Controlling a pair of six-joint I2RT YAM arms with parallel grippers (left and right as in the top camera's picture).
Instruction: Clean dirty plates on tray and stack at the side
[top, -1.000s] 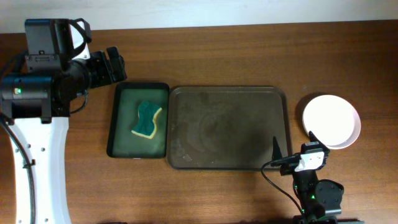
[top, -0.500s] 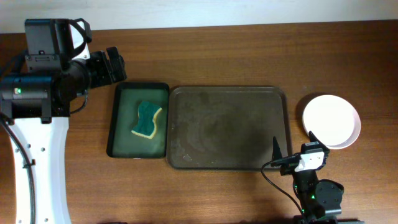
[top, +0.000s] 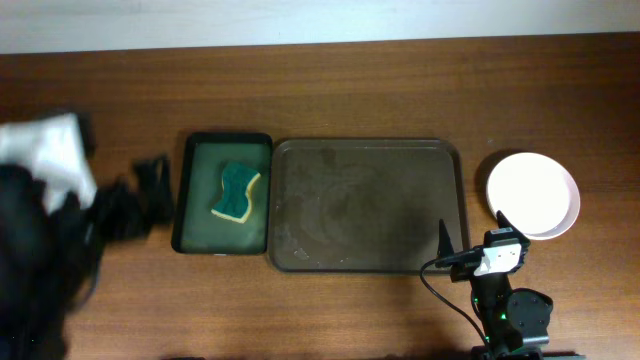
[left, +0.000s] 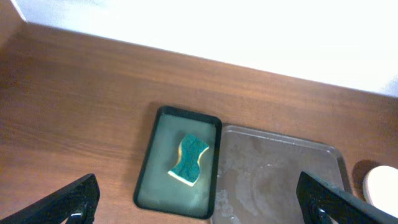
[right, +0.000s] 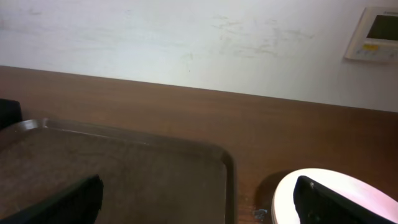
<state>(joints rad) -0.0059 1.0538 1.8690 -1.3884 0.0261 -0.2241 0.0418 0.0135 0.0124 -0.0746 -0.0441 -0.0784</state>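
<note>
Overhead: plates (top: 533, 195) are sitting stacked just beside the bare tray's (top: 366, 205) right rim, slightly ahead and right of the right gripper (top: 473, 235), gaping wide and empty. Left gripper (left: 199, 205), likewise gaping, is hanging well apart.

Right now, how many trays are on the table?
2. The green tray sits left of centre holding a sponge; the brown tray lies right beside it, no plates on it. None seems hidden.

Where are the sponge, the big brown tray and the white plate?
sponge (top: 235, 192), overhead view, middle of its green top.
brown tray (top: 370, 205), overhead view, bare floor near its middle.
white plate (top: 533, 193), overhead view, centre of its inside.
</note>
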